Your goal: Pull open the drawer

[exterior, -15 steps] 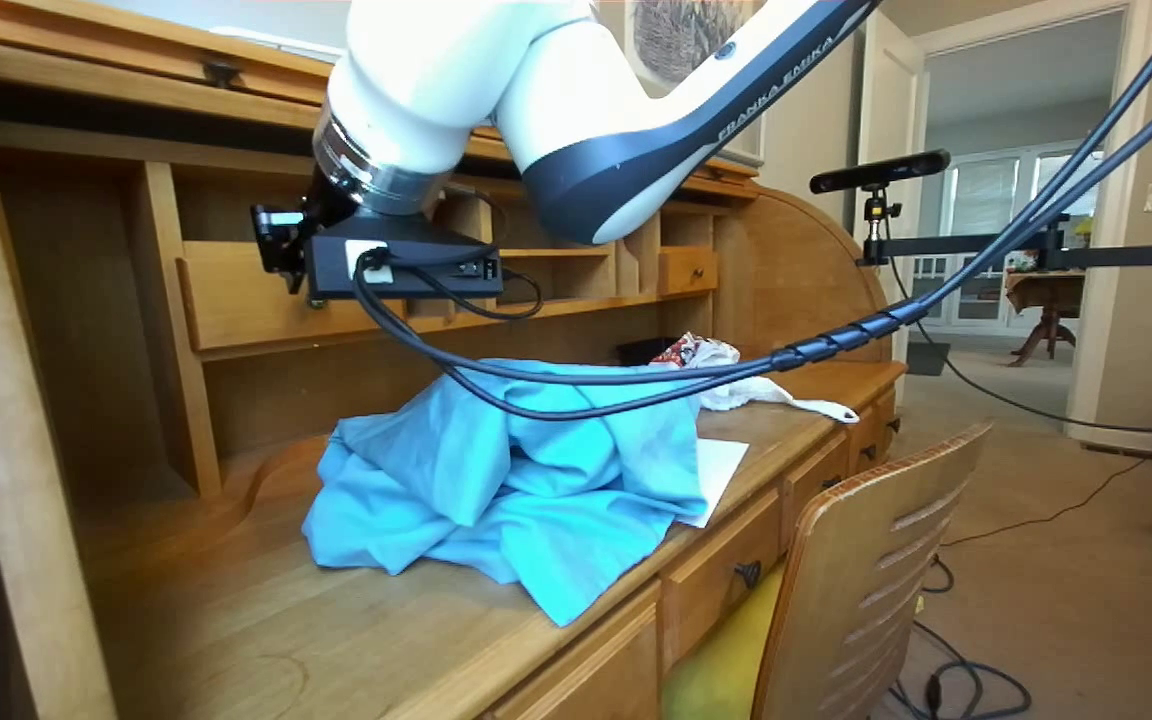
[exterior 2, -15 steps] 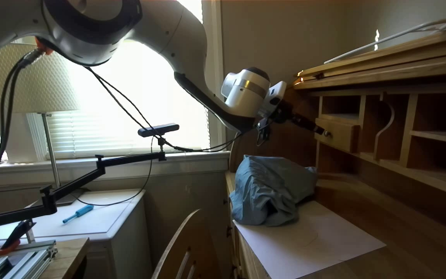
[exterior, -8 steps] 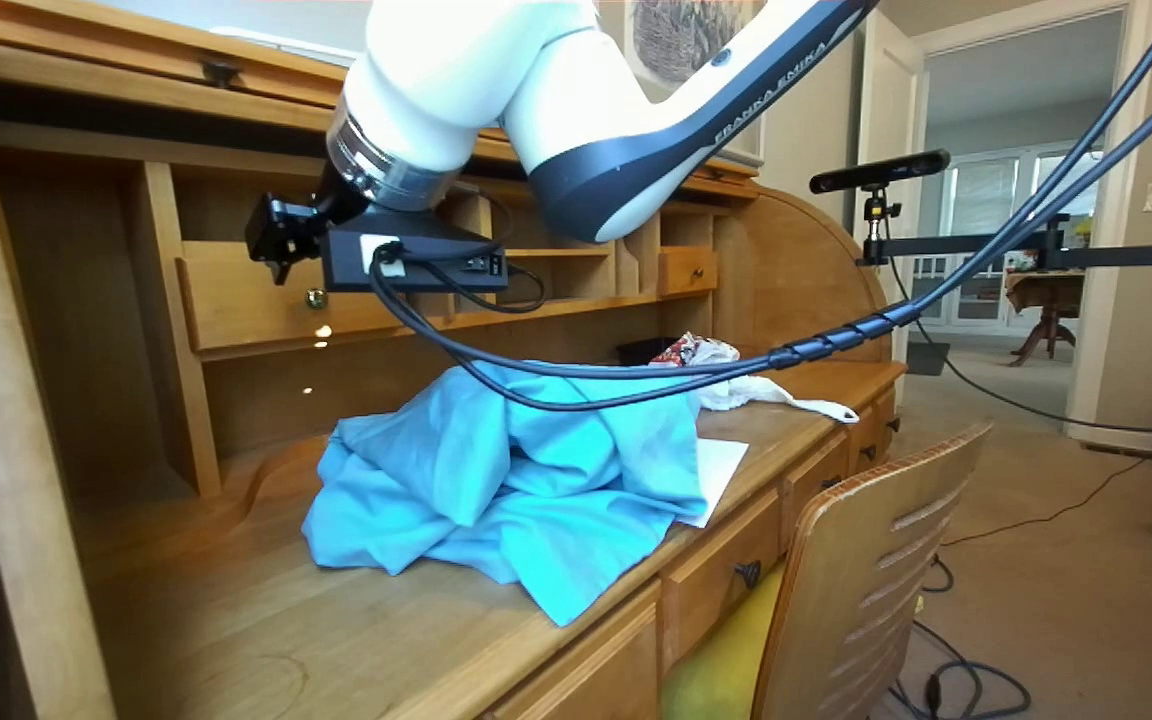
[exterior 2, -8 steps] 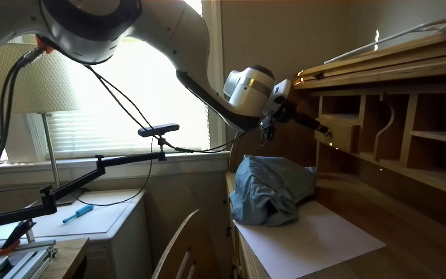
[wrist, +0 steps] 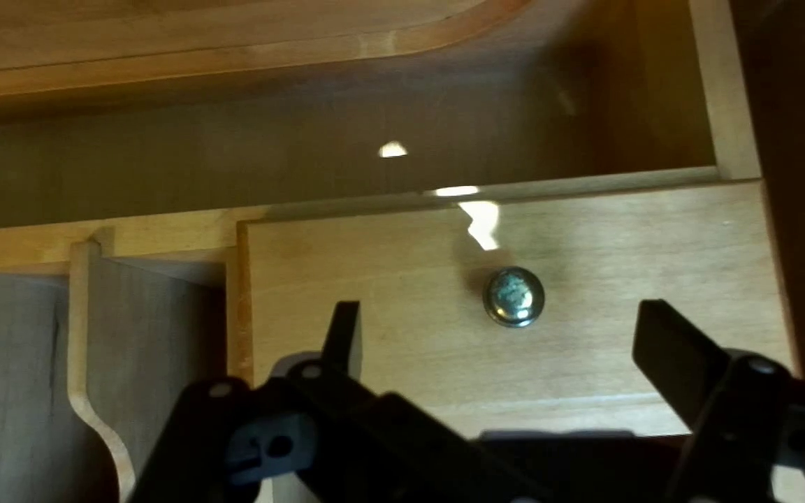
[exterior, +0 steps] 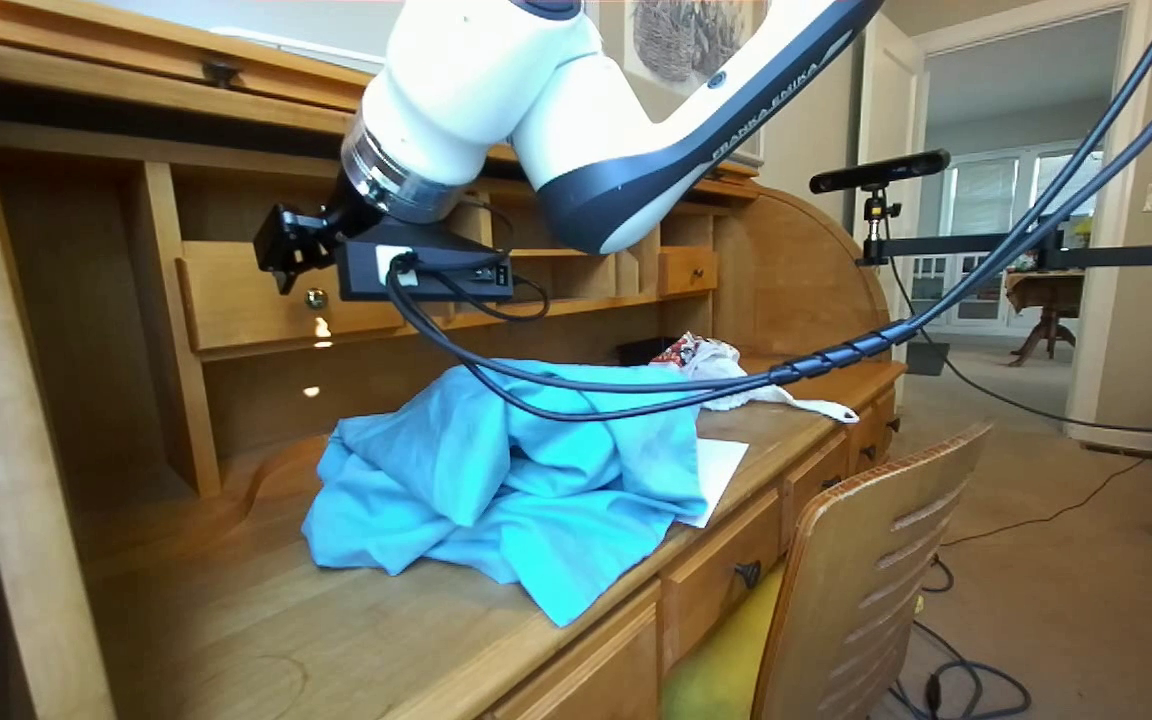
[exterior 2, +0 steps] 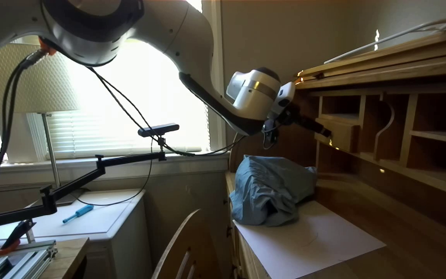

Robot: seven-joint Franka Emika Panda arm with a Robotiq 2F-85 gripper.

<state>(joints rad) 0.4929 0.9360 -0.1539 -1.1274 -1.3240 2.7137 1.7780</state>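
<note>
Two fingers [wrist: 678, 360] of my Robotiq gripper [wrist: 499, 330] stand apart before the wide oak drawer [wrist: 437, 300]; the wrist view shows its brass knob [wrist: 514, 297] between them.

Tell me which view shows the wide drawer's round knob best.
The wrist view: there the knob appears large, uncovered and from the front. In an exterior view it shows small but clear on the wide drawer; in an exterior view it cannot be made out behind the gripper.

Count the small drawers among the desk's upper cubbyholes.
2: the wide drawer facing the open gripper, and the narrow drawer farther off in an exterior view. The arm may hide others.
</note>
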